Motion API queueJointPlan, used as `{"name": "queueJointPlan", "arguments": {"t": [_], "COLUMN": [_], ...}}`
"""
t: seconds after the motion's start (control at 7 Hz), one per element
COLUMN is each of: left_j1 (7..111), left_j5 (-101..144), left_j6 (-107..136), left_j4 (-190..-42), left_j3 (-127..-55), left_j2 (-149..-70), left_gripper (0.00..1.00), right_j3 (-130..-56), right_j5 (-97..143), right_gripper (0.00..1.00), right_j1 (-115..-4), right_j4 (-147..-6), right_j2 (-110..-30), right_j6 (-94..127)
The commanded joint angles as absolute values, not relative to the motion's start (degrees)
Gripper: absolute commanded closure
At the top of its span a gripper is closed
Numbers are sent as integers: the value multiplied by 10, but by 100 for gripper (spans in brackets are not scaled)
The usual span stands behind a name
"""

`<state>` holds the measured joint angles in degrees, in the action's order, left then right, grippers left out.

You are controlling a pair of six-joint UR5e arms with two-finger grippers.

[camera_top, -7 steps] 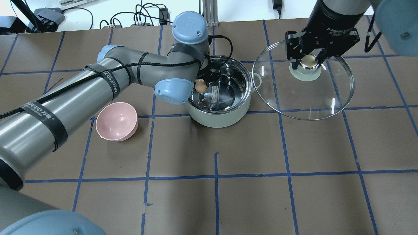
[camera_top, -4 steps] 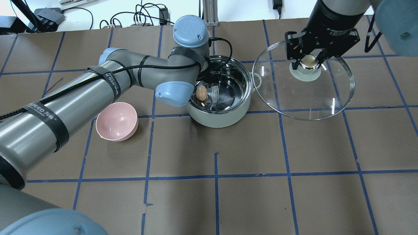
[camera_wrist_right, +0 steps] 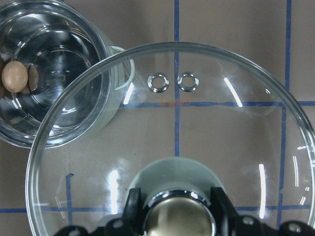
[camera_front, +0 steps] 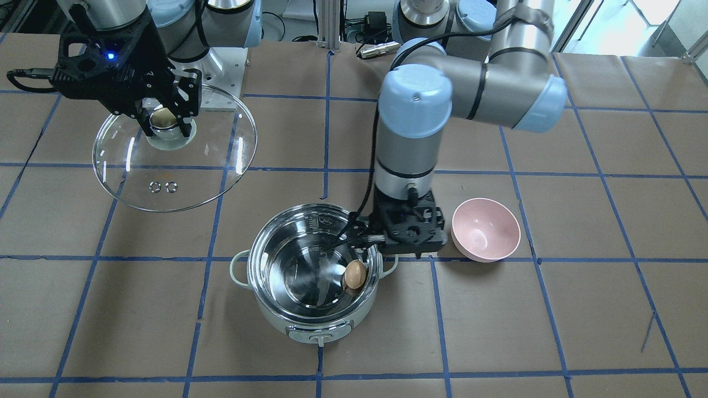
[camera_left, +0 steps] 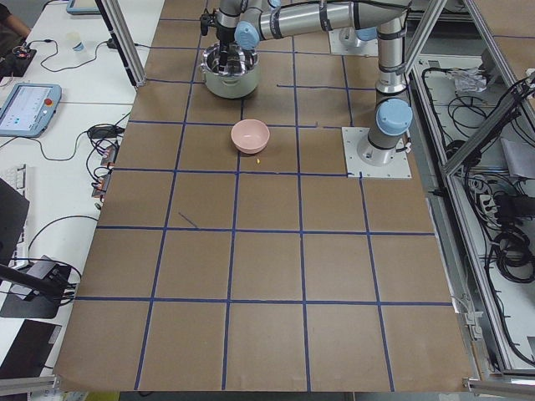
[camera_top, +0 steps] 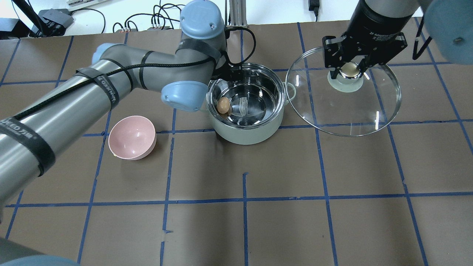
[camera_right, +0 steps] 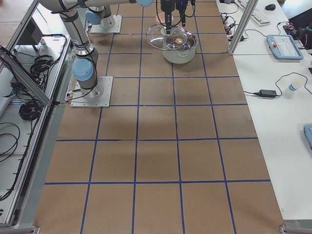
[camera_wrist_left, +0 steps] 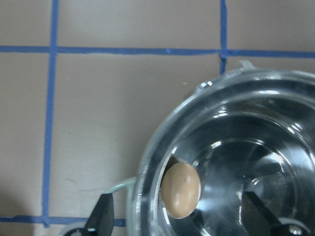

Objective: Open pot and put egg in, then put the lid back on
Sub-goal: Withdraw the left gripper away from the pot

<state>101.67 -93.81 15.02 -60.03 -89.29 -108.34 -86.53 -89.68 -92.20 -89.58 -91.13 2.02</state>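
The pot (camera_top: 247, 135) stands open at the table's back middle. The egg (camera_top: 223, 105) lies inside it against the left wall, and also shows in the front view (camera_front: 355, 274) and the left wrist view (camera_wrist_left: 181, 190). My left gripper (camera_front: 354, 236) is open and empty just above the pot's left rim, its fingertips (camera_wrist_left: 103, 216) spread either side of the egg. My right gripper (camera_top: 349, 70) is shut on the knob of the glass lid (camera_top: 343, 107) and holds it in the air to the right of the pot, its edge overlapping the pot's right handle (camera_top: 291, 90).
An empty pink bowl (camera_top: 132, 137) sits on the table left of the pot, close to my left forearm. Cables lie along the far table edge (camera_top: 159, 20). The brown paper table top has a blue tape grid.
The egg has left my left gripper and come to rest inside the pot. My left arm has risen a little above the pot's left rim. The right arm and lid have not moved.
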Motion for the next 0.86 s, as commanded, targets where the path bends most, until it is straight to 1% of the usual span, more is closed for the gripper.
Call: {"name": "queueJointPlan", "arguments": {"t": [0.0,0.29,0.43,0.71], "left_j1": [939,926,932,918], "left_j5": [-919,-923,-921,-912], "left_j6": [101,91,91,91], "left_j4": [-748,-884,-909,-911], "left_j3": [-891,-886,-875,-866], "left_j2": [-993,-903,-883,-883], "left_gripper": [5,2,2,1], "right_j3": [-858,-840,-833,-776], "right_j5": [-896,-896,-896,-896], "right_gripper": [98,98,98,99], "right_j1": [-926,-953,-994,-1059], "right_j4": [-901,-928,-981,-994], "right_j2": [-902,-859,-817,-732], "right_j6": [21,32,57,151]}}
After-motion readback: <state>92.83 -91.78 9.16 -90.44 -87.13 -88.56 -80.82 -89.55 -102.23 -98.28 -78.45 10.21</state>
